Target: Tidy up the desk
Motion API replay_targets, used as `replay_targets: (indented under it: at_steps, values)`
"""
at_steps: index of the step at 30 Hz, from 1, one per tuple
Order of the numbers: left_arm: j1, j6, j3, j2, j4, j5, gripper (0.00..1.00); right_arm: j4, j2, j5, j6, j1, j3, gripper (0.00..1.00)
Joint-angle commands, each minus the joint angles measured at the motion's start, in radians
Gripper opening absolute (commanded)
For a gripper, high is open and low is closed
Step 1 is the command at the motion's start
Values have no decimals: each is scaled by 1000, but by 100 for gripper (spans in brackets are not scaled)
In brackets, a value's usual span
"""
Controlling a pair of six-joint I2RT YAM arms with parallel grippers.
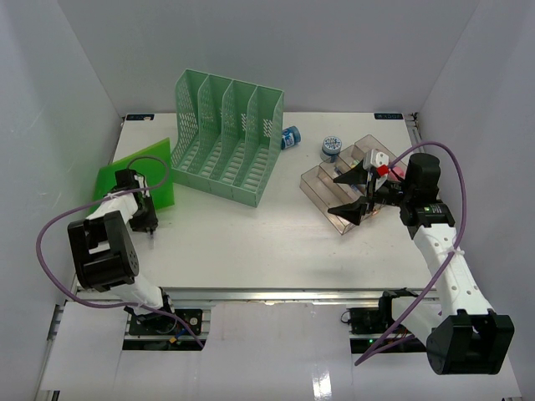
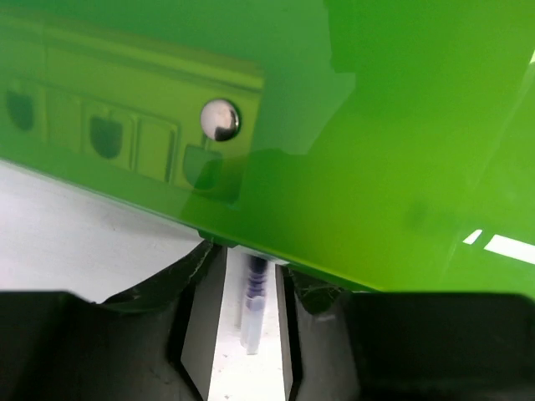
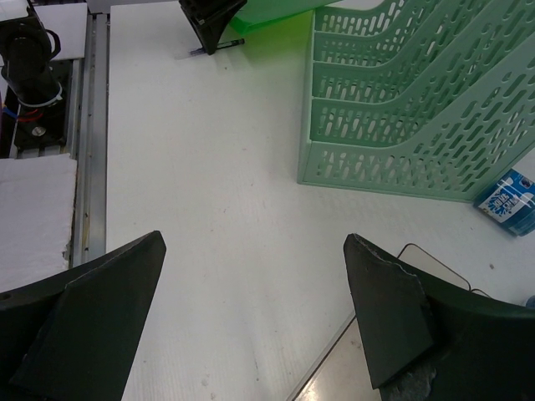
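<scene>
The white desk (image 1: 251, 242) carries a bright green folder (image 1: 125, 171) at its left. My left gripper (image 1: 144, 215) is at the folder's near edge. In the left wrist view its jaws (image 2: 251, 261) stand narrowly apart on either side of a clear pen with a dark end (image 2: 251, 309). The pen lies on the desk, runs under the folder (image 2: 376, 125) and touches neither finger. My right gripper (image 1: 334, 196) is wide open and empty above the left edge of the clear tiered tray (image 1: 318, 180). In its own view (image 3: 254, 241) bare desk (image 3: 209, 209) lies below.
A green mesh file rack (image 1: 226, 138) stands at the back middle and also shows in the right wrist view (image 3: 418, 109). A small blue bottle (image 1: 290, 136) and a blue-capped jar (image 1: 331, 149) lie behind the tray. A red and white part of my right gripper is above the tray. White walls enclose the desk.
</scene>
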Motion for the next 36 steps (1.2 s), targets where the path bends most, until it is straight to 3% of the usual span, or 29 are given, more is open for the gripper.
replay_targets:
  at_steps: [1,8,15,29,36]
  values:
    - [6,12,21,29,58,6,36,22,6,-22,10,-6,-14,94]
    - [6,5,34,27,54,23,19,22,11,-21,9,-8,-16,94]
    - [6,-70,55,-70,18,158,4,22,9,-24,7,-8,-16,94]
    - [-18,-313,-36,-354,-135,601,0,24,9,-21,6,-8,-17,94]
    - [-117,-404,-140,-438,-119,746,0,24,15,-15,3,-8,-19,94]
